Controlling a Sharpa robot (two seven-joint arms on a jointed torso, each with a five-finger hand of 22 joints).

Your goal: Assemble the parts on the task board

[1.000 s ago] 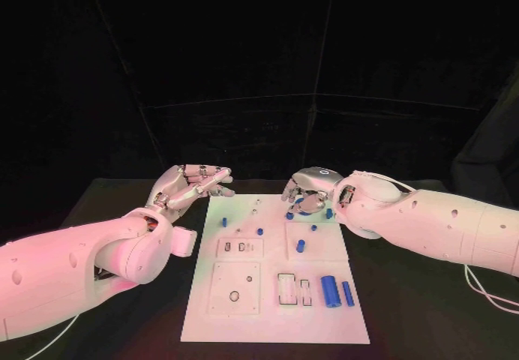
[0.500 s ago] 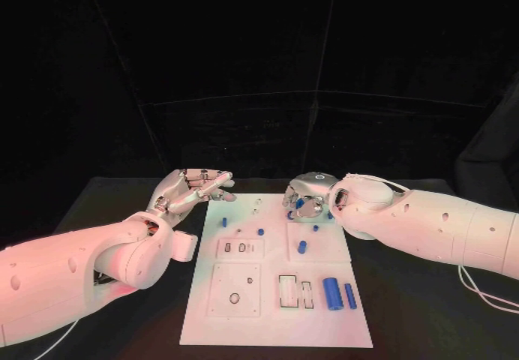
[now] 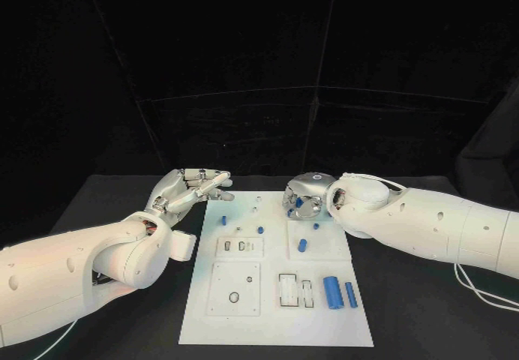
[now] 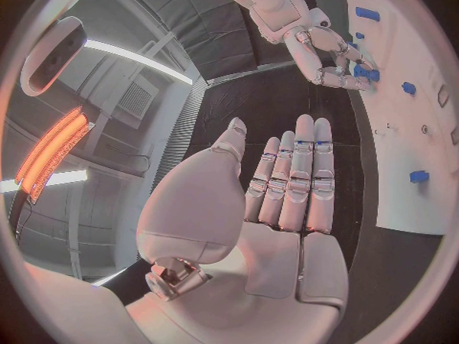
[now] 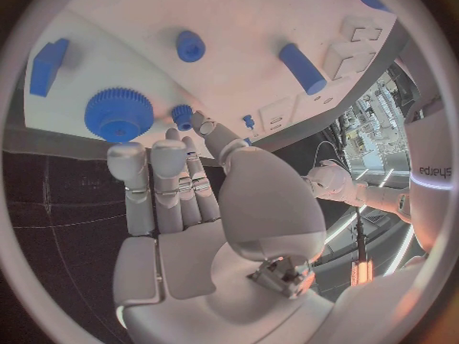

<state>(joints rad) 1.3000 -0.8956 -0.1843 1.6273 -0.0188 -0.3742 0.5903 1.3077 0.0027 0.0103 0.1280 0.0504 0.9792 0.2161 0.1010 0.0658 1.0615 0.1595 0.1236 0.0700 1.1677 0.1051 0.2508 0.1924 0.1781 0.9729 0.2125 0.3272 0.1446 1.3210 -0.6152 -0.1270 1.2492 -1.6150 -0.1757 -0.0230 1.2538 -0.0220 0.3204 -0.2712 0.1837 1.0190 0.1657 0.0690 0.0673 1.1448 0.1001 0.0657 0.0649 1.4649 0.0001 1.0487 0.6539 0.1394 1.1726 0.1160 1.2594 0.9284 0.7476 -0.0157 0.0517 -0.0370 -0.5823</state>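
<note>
Hovering over the far right part of the flat white rectangular task board (image 3: 277, 270), my right silver many-fingered hand (image 3: 304, 199) has its fingers curled down toward the thumb, nothing in it. From the right wrist view, those fingertips (image 5: 167, 157) sit just short of the board's edge, near a big blue toothed gear part (image 5: 118, 115) and a little blue toothed gear part (image 5: 182, 115) beside it. A round blue peg (image 5: 190, 46), a long blue cylinder (image 5: 302, 68) and a blue block (image 5: 47, 65) lie further in on the board, apart from my fingers.

My left silver many-fingered hand (image 3: 193, 187) floats off the board's far left corner, over black table (image 3: 130, 202), fingers stretched out flat and close together, holding nothing. In the left wrist view its fingertips (image 4: 307, 130) point past the board's edge toward my other hand.

Room check: dark table runs open along both long sides of the board. Near the board's near right corner two blue cylinder parts (image 3: 340, 292) lie side by side, well apart from both hands. Small blue pegs (image 3: 224, 221) dot the far half between my hands.
</note>
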